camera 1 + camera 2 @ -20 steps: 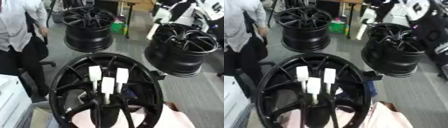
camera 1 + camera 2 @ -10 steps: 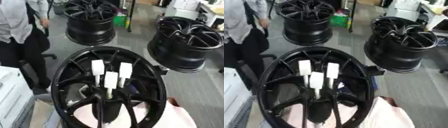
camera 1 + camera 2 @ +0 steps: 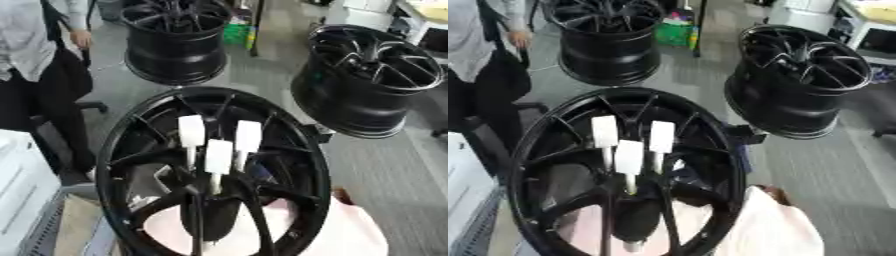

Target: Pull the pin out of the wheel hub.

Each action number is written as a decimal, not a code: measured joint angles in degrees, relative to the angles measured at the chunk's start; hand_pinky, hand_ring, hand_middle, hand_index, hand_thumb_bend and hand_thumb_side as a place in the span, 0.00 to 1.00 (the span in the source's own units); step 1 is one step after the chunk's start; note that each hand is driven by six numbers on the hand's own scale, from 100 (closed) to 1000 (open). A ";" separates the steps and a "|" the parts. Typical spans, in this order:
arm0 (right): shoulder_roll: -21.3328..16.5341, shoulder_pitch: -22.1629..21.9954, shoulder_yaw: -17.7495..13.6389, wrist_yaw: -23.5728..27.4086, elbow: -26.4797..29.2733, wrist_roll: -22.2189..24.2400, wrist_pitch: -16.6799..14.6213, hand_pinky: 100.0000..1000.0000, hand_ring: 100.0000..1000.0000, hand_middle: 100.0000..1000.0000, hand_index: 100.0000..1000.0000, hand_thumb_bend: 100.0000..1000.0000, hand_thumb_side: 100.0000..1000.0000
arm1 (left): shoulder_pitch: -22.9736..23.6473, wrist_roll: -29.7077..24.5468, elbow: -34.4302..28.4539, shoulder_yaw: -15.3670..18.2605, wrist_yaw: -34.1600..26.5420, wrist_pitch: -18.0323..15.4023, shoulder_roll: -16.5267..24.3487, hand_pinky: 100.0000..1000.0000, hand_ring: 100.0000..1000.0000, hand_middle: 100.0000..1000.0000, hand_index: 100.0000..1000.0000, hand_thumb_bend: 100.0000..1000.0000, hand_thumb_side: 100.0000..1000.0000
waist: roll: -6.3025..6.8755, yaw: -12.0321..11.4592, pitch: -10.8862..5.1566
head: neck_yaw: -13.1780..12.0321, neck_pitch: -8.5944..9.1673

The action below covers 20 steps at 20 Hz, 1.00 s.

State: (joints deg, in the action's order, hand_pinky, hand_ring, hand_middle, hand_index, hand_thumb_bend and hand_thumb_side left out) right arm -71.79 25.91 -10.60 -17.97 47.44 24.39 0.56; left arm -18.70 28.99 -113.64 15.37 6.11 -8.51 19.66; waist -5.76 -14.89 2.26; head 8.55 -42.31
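No wheel moved (camera tilted), three pins (image 3: 217, 156) in wheel hub (image 3: 214, 180).

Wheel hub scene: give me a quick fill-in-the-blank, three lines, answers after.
1. The number of white-handled pins standing in the near wheel hub is ____.
2. All the wheels are coloured ____.
3. Behind the near hub, the number of other wheels, far left and far right, is ____.

Answers: three; black; two

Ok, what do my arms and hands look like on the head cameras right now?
Neither arm nor hand shows in either eye view, so their look cannot be told. Only the black wheel hub, its three white pins and a pale cloth fill the foreground.
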 measured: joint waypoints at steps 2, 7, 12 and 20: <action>0.00 -0.85 -0.01 -0.64 -1.80 -1.54 0.23 0.73 0.58 0.45 0.63 0.00 0.00 | 0.02 -0.18 0.00 -0.02 -0.04 0.02 0.00 0.77 0.85 0.60 0.82 0.18 0.49 | 0.01 -0.01 0.20 | -0.12 0.01; 0.23 -1.80 0.11 -1.66 -4.66 -4.18 -0.70 0.84 0.80 0.72 0.82 0.00 0.06 | 0.05 -0.83 0.00 -0.48 -0.34 0.13 -0.02 0.77 0.85 0.59 0.82 0.17 0.50 | 0.03 -0.06 0.52 | -0.44 0.03; 1.11 -1.81 0.55 -2.17 -6.03 -3.37 -3.55 0.91 0.95 0.87 0.90 0.00 0.38 | 0.07 -1.55 0.00 -1.01 -0.57 0.26 -0.05 0.77 0.85 0.59 0.82 0.17 0.50 | 0.04 0.09 0.84 | -0.82 0.03; 1.29 -1.66 0.54 -2.76 -6.27 -2.95 -4.72 0.90 0.94 0.86 0.89 0.00 0.38 | 0.07 -2.24 0.00 -1.43 -0.57 0.42 -0.05 0.77 0.85 0.59 0.82 0.17 0.50 | 0.04 0.88 0.95 | -1.41 -0.44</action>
State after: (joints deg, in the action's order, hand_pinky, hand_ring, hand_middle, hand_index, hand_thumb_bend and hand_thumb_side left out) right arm -70.50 24.26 -10.06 -20.73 41.16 21.44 -4.15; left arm -18.63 26.75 -113.64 13.94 5.53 -8.09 19.60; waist -5.71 -14.01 3.21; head 7.14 -42.75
